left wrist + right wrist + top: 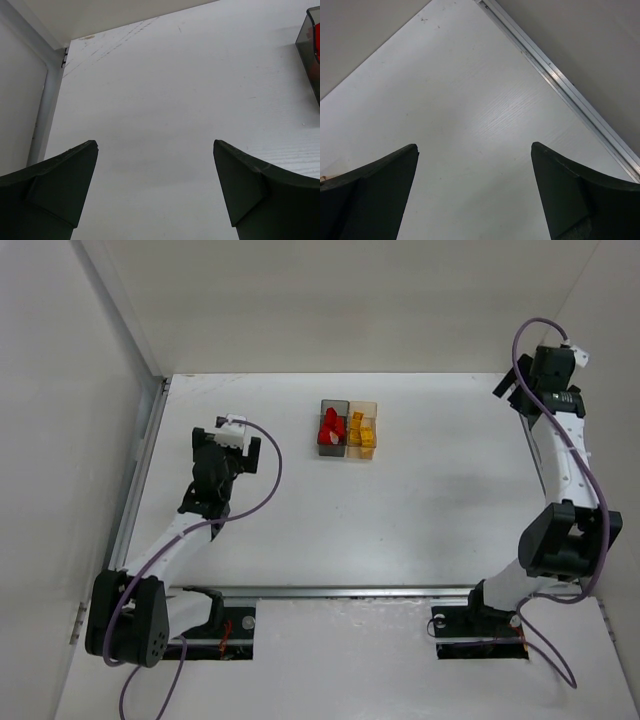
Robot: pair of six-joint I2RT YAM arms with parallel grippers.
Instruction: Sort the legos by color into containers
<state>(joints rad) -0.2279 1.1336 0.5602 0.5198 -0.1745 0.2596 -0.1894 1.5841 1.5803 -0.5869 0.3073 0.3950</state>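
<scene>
From where I stand, the white bench (420, 510) is boxed in on three sides by a back wall (350, 300), a left wall (60, 400) and a right wall (615, 340). A metal rail (140, 475) runs along the bench's left edge. An aluminium strip (330, 591) crosses the near edge just ahead of the two arm bases.

Two joined bins sit toward the back, a little left of the middle. The dark grey bin (331, 404) is on the left and the amber bin (366, 404) touches it on the right. Red legos (331, 428) are heaped in the grey one and yellow legos (362, 434) in the amber one (there are several of each, but they overlap too much from above for a sure count). Every brick I can see lies inside a bin.

The left tool (155, 150) hangs over bare bench to the left of the bins, released, its two fingers spread wide and gripping nothing. Its wrist view catches only a corner of the grey bin at the right edge, with red showing through the wall. Open bench lies between this tool and the bins, and more between it and the left rail.

The right tool (474, 150) is up in the far right corner, near the right wall and well apart from the bins. It is likewise released and holds nothing. A wall-foot rail (560, 85) slants past it on its right. The widest open stretch lies between the bins and the right arm (565, 475).
</scene>
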